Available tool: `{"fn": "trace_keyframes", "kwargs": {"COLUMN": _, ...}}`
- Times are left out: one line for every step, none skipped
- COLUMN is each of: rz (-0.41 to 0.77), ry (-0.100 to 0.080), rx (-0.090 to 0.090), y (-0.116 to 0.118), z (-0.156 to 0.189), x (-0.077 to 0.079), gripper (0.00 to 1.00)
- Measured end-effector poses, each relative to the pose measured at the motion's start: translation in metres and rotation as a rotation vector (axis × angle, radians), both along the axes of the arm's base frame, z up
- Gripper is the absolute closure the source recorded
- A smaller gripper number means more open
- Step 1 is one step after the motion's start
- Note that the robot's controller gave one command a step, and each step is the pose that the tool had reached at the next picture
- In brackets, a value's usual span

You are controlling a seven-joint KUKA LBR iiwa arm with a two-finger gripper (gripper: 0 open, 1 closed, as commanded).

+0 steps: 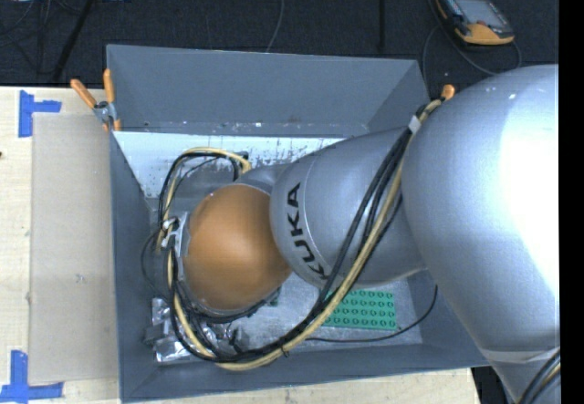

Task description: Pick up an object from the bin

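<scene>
Orange cover point(233, 247) on the wrist sits low over the left half of the grey bin point(265, 88) and hides the gripper, so you cannot tell whether it is open or closed. Nearest its lower edge, silvery crinkled pieces point(169, 338) lie in the near-left corner, and a green studded plate point(370, 309) lies flat beneath the arm point(365, 202). Confirm the opening before descending, centre on one silvery piece, and keep the cables point(182, 165) off the bin wall.
</scene>
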State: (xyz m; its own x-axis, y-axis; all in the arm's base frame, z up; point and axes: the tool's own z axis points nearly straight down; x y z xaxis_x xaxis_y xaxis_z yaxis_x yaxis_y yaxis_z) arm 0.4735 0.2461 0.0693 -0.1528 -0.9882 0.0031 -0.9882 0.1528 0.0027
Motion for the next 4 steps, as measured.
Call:
{"fn": "trace_keyframes", "kwargs": {"rz": -0.003, "ry": 0.000, "rx": 0.003, "y": 0.001, "z": 0.000, "x": 0.000, "gripper": 1.00}}
{"fn": "trace_keyframes", "kwargs": {"rz": -0.257, "ry": -0.008, "rx": 0.006, "y": -0.006, "z": 0.108, "x": 0.021, "gripper": 1.00}}
{"fn": "trace_keyframes", "kwargs": {"rz": -0.259, "ry": -0.003, "rx": 0.004, "y": -0.007, "z": 0.106, "x": 0.020, "gripper": 0.00}}
{"fn": "trace_keyframes", "kwargs": {"rz": 0.255, "ry": 0.002, "rx": 0.003, "y": -0.031, "z": 0.024, "x": 0.068, "gripper": 0.00}}
